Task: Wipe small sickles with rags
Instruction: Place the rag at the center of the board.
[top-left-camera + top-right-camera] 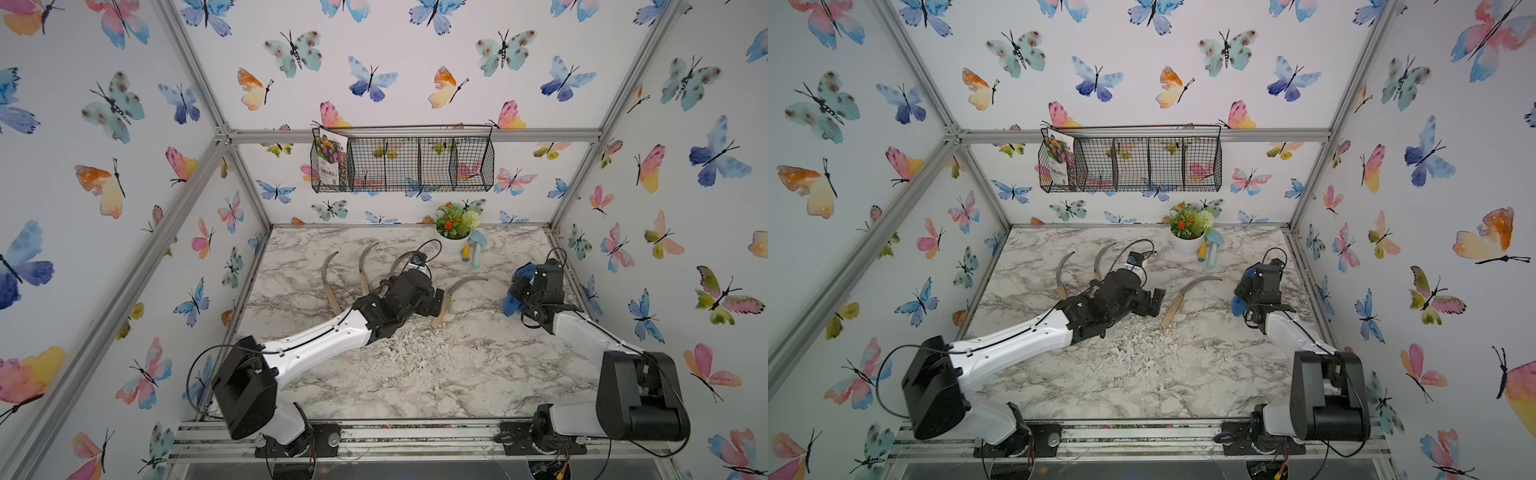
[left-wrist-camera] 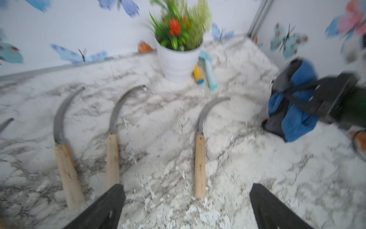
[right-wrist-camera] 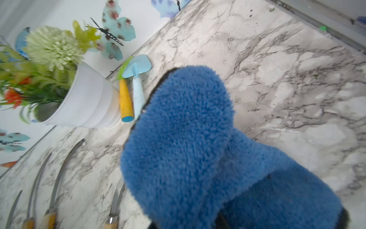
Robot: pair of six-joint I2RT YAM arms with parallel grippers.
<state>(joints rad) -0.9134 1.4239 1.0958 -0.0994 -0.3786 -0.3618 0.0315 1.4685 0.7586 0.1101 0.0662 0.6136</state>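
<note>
Left gripper [image 2: 187, 186] is held wide apart over the table [image 2: 247, 168]; right gripper [image 1: 522, 288] is closed on the rag [image 3: 178, 138].
One sickle [image 2: 199, 158] is laid flat just ahead of the open jaws, untouched, with the other sickles [image 2: 112, 158] to its left. Grey curved blades are set in pale wooden handles. The fluffy blue rag is bunched near the table's right edge. Flowers are held in a white pot [image 1: 452, 246]; a printed packet [image 1: 330, 160] is stood in the wire basket [image 1: 473, 166], leftmost compartment.

Pot [image 1: 452, 246]: white, flowering, by back wall
Trowel [image 3: 137, 91]: blue, just beside pot
Basket [image 1: 415, 166]: wire, wall-hung, holds packet [image 1: 331, 160]
</note>
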